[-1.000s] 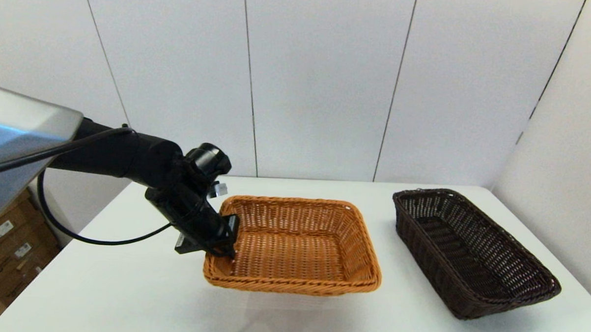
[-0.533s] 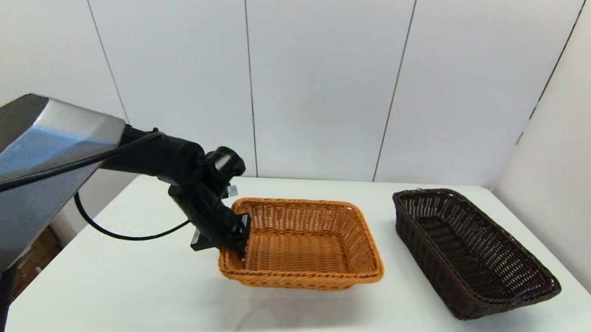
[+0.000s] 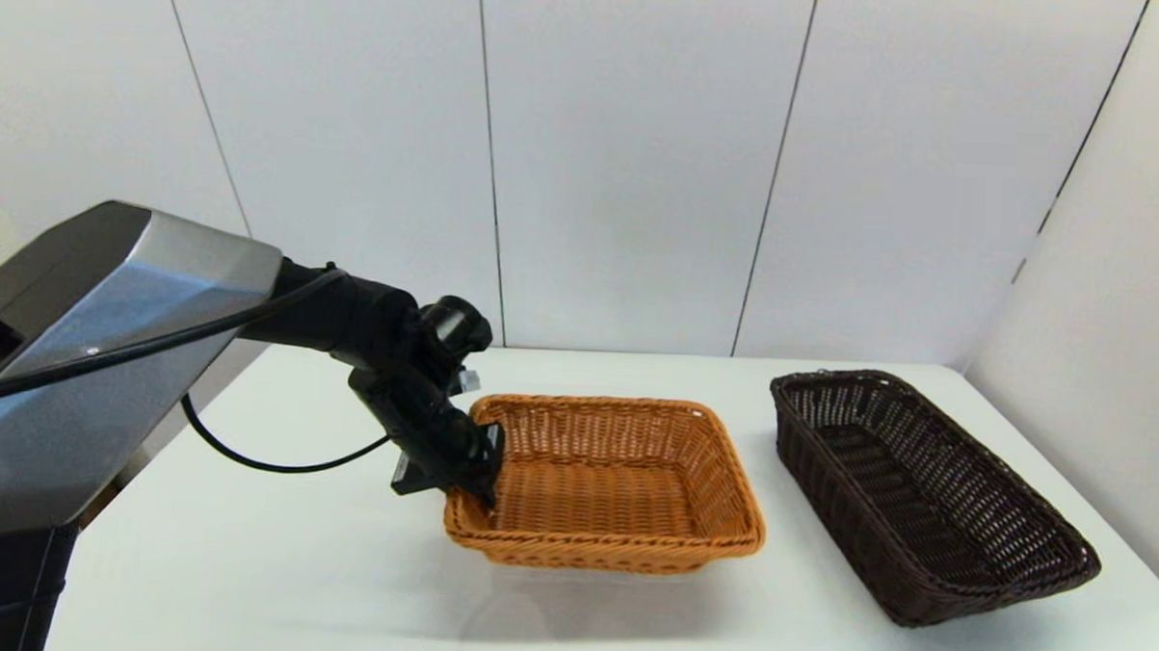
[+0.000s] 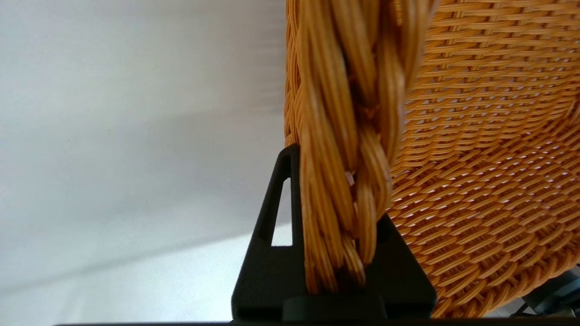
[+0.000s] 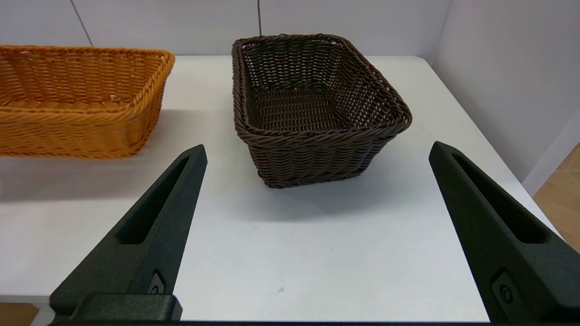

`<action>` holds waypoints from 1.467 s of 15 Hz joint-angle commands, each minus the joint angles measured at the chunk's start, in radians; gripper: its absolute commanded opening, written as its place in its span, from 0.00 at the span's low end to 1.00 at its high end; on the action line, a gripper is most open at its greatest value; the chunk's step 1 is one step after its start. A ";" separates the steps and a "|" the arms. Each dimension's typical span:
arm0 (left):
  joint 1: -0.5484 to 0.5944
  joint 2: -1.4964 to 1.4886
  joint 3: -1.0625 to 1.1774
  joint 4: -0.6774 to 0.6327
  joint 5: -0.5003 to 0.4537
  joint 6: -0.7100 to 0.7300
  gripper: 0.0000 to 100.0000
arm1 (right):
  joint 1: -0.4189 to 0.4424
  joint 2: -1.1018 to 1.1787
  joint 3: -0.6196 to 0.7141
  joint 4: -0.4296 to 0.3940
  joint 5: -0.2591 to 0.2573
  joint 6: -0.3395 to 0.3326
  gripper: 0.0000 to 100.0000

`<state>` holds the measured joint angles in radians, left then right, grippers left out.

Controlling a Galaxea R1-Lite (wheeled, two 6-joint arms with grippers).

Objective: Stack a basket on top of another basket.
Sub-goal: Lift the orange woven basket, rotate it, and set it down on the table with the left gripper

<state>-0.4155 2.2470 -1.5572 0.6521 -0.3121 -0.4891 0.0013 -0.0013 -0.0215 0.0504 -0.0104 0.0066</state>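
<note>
The orange-tan woven basket [image 3: 613,481] hangs just above the white table near its middle, with its shadow under it. My left gripper [image 3: 478,476] is shut on the braided rim of its left short side. In the left wrist view that gripper [image 4: 337,190] clamps the rim, and the orange weave [image 4: 476,181] fills the space beyond. The dark brown basket [image 3: 921,492] rests on the table at the right, apart from the orange one. My right gripper [image 5: 317,147] is open and empty, low at the table's near edge, facing the dark basket [image 5: 312,104]. The orange basket [image 5: 77,104] shows beside it.
The white table [image 3: 243,564] ends at white wall panels behind and a side wall [image 3: 1101,286] close to the dark basket's right. A black cable [image 3: 276,464] loops under my left arm. A bare strip of table lies between the baskets.
My left arm has carried the orange basket to the right, closing part of the gap to the dark brown basket. The dark basket has not moved.
</note>
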 commanded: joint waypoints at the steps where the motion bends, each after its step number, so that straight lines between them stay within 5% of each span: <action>1: 0.000 0.016 -0.001 0.001 -0.002 -0.003 0.00 | 0.000 0.000 0.000 0.000 0.000 0.000 1.00; 11: 0.001 0.028 -0.004 -0.012 -0.008 -0.003 0.00 | 0.000 0.000 0.000 0.000 0.000 0.000 1.00; 12: 0.001 0.028 -0.004 -0.012 -0.010 -0.003 1.00 | 0.000 0.000 0.000 0.000 0.000 0.000 1.00; 22: 0.046 -0.230 0.016 0.072 -0.033 -0.003 1.00 | 0.000 0.000 0.000 0.000 0.000 0.001 1.00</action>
<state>-0.3915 2.1868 -1.5547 0.6623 -0.3438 -0.4896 0.0013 -0.0013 -0.0215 0.0504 -0.0109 0.0066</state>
